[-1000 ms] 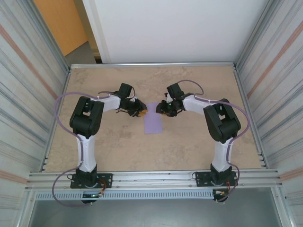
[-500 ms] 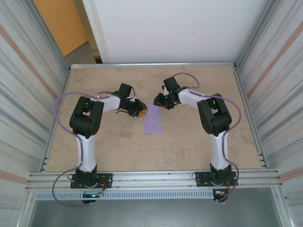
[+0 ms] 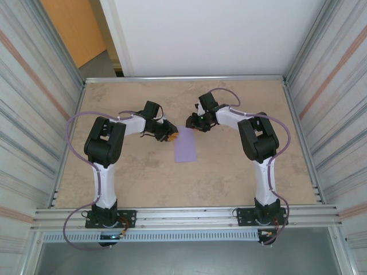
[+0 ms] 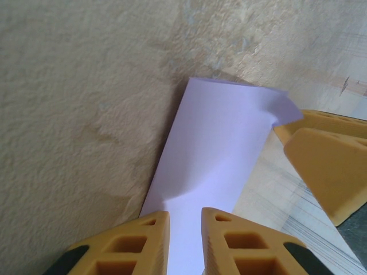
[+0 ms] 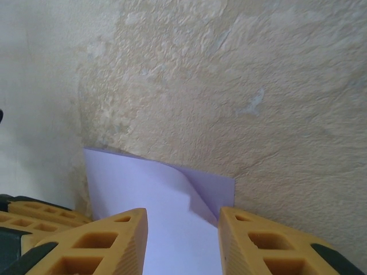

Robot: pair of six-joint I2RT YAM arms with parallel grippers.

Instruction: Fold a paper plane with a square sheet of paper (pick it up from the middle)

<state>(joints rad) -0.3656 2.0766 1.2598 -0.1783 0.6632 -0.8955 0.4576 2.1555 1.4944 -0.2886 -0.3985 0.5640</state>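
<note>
Sheet of paper (image 3: 185,148): lay in the middle of the table (image 3: 126,177), folded to a narrow lilac strip with its long side running away from the arms. It was flat except for one far corner (image 4: 284,109), which curled up.
Left tool (image 3: 172,136): was low at the far left corner of the sheet. In the left wrist view its fingers (image 4: 137,240) stood a little apart with lilac showing through the slit, and nothing looked pinched.
Right tool (image 3: 192,125): was at the far right corner. In the right wrist view its fingers (image 5: 252,240) stood well apart on either side of the curled corner (image 5: 200,197), and held nothing.
Step in hand: probably turning the far corners in to start the nose of the plane.
Doing it well: the left tool should press the sheet down so it could not slide. The right tool should come in under the lifted corner, close on that single layer, and carry it to the centre line. The crease should then be rubbed flat.
Risk: thin paper might skid on the smooth table or tear if pulled hard.
Table: beige, mottled like stone, and matt.
Room: ribbed metal walls on both sides, a white panel behind, an orange door at the far left, and a metal rail along the near edge.
</note>
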